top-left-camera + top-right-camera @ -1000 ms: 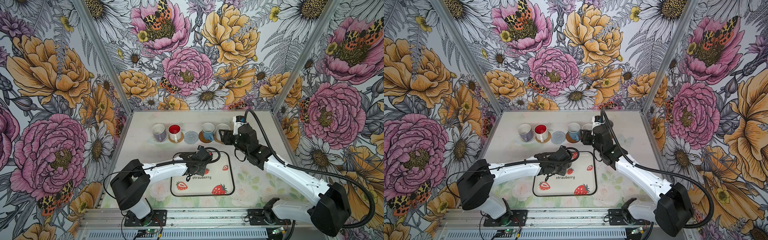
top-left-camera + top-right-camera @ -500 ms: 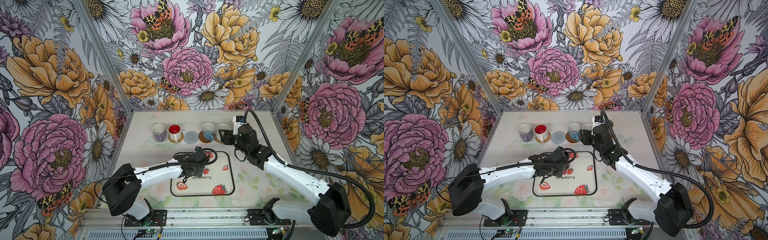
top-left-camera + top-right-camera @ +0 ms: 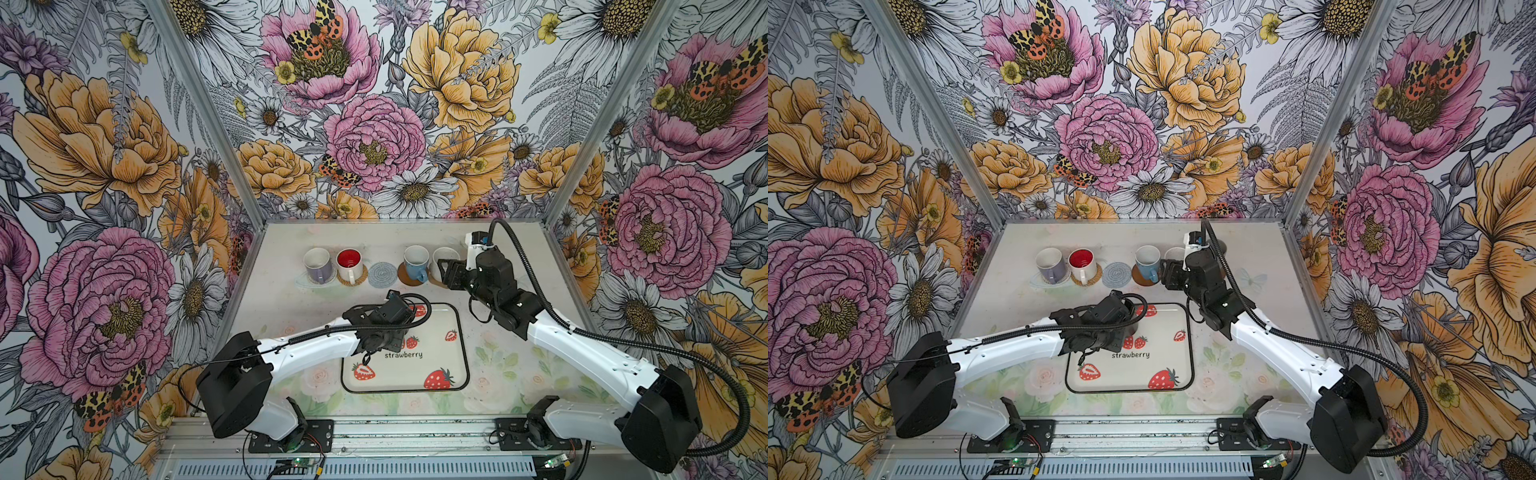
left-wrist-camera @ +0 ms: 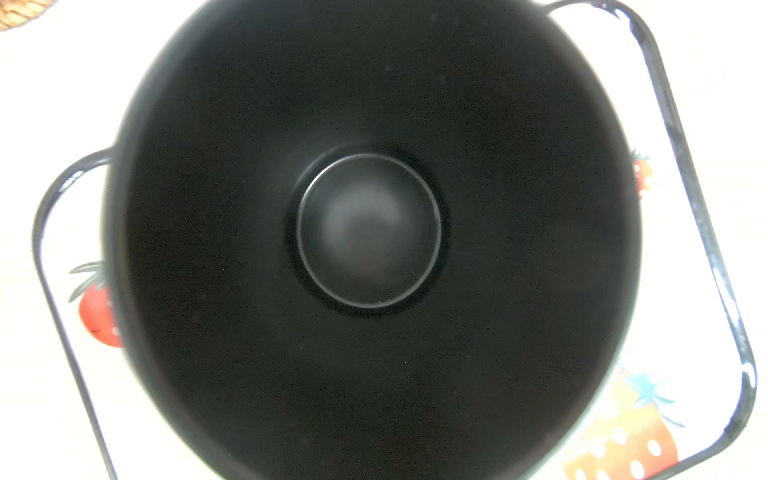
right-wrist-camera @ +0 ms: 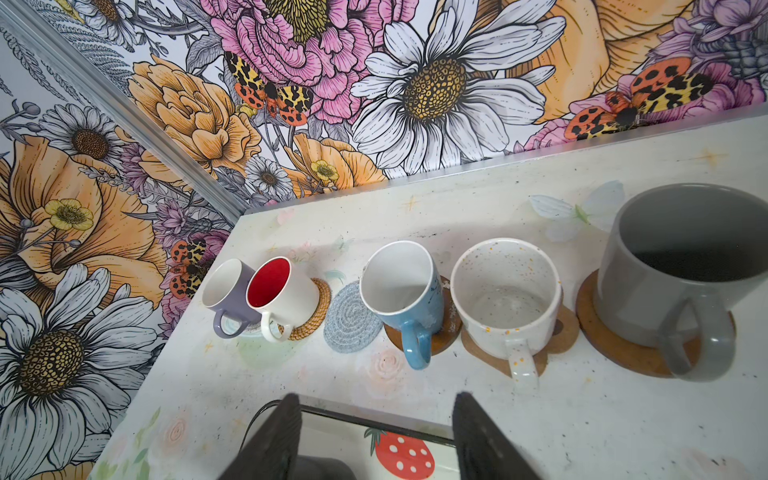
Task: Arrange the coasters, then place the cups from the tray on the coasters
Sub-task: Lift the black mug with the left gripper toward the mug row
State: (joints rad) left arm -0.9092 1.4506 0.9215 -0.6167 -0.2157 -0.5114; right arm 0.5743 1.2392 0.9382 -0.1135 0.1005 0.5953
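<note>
Only the left wrist view looks inside the matte black cup [image 4: 368,232]; left end effector [image 3: 380,338] unreadable, right end effector [image 5: 376,399] apart.

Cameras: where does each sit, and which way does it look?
Top views: high up front, looking down at the table; both arms show.
Left wrist: straight down into the black cup, tray rim around; no claw shows.
Right wrist: across the table at the red cup; open claw shows.
Shared: top views see the red cup too.
</note>
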